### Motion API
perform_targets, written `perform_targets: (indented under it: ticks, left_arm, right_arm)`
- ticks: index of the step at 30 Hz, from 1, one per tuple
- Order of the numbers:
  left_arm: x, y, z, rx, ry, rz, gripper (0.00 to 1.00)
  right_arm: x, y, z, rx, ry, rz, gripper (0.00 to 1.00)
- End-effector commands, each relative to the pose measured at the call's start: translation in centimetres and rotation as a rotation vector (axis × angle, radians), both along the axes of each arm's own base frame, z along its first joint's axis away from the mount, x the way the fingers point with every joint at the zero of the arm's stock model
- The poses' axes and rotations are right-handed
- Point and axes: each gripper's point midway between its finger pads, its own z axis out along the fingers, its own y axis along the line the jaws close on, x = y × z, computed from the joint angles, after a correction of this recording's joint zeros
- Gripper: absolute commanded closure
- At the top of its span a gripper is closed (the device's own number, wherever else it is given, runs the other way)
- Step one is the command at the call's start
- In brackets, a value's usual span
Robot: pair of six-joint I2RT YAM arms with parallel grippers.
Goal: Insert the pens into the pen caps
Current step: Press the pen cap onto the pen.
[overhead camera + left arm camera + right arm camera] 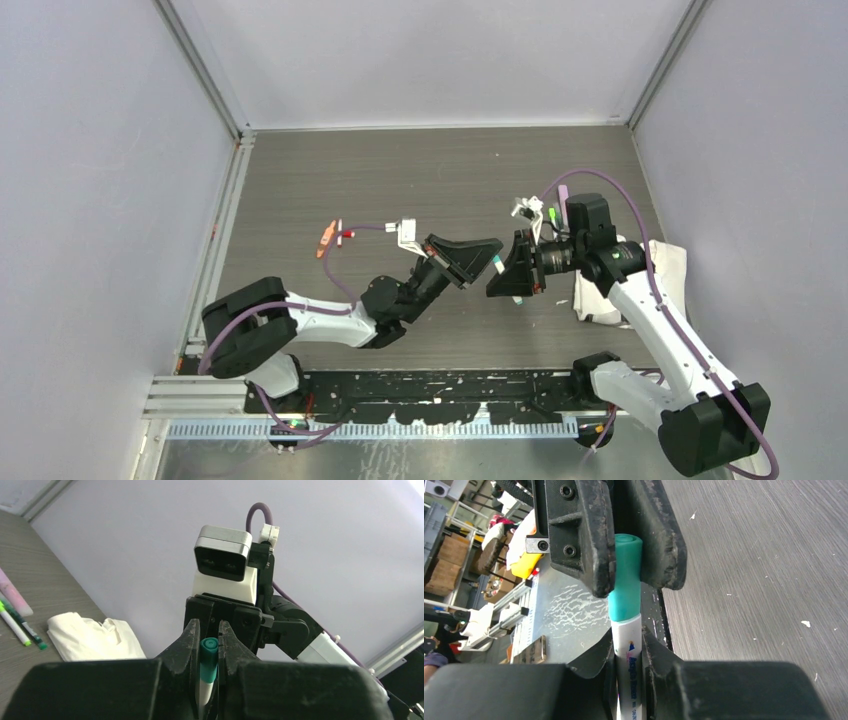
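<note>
Jaws of the right gripper (pixel 628 656) were clenched on the white barrel of a pen (pixel 629 637). Those of the left gripper (pixel 210 647) were closed on its teal cap (pixel 625 580), which sat over the barrel's end with no gap showing at the joint. Blue print ran lengthwise along the barrel beside a small pink mark. Its first word read "Acrylic"; the rest was too small to read or was hidden between the fingers (pixel 656 657). From above, the capped pen was held off the table (pixel 420 180) near its middle, spanning the short space between the two grippers, which faced each other tip to tip. The table had a dark wood-grain surface scattered with small white specks. Beyond the right wrist, toward the far edge, lay a small cluster of green pens (pixel 540 214) with a pink pen (pixel 563 195) just beside them. No writing on these could be read. A crumpled white cloth (pixel 600 300) lay on the right side of the table, partly covered by the right arm. On the left side, well apart from the grippers, an orange object (pixel 325 240) lay near a red-tipped pen (pixel 345 236).
</note>
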Motion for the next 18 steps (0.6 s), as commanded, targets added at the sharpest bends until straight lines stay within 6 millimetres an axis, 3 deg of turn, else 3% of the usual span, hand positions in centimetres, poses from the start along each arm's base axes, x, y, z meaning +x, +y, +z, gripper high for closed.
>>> perform_targets:
  ticks: [1,4,6,10,11,13,18]
  left_arm:
    - [-16.4,-3.7,-9.8,0.311,-0.005,-0.743,0.99]
    - [-16.9,-4.0,-9.5,0.257,-0.001,-0.786,1.0]
    - [-17.2,-4.3,-10.4,0.299,0.02,-0.795,0.99]
    - [-17.1,-4.0,-14.1,0.64,0.033,-0.666,1.0]
    - [-17.6,-3.6,-14.2,0.67,0.034,-0.67,1.0]
    - [-18.3,-3.7,-12.0,0.524,0.025,-0.703,0.99]
    - [-20.7,-5.6,-11.6,0.418,0.056,-0.863,1.0]
  right_arm:
    - [7.8,-0.4,5.6,0.07,-0.378,-0.186,0.99]
    - [8.3,-0.6,5.6,0.068,-0.381,-0.206,0.99]
    - [8.6,-0.8,5.4,0.054,-0.38,-0.223,0.99]
    - [9.2,-1.1,5.1,0.025,-0.39,-0.252,0.99]
    - [9.3,-1.2,5.0,0.021,-0.389,-0.256,0.99]
    - [9.4,-1.1,5.0,0.019,-0.39,-0.258,0.99]
    - [9.7,-1.6,4.7,-0.002,-0.395,-0.284,0.99]
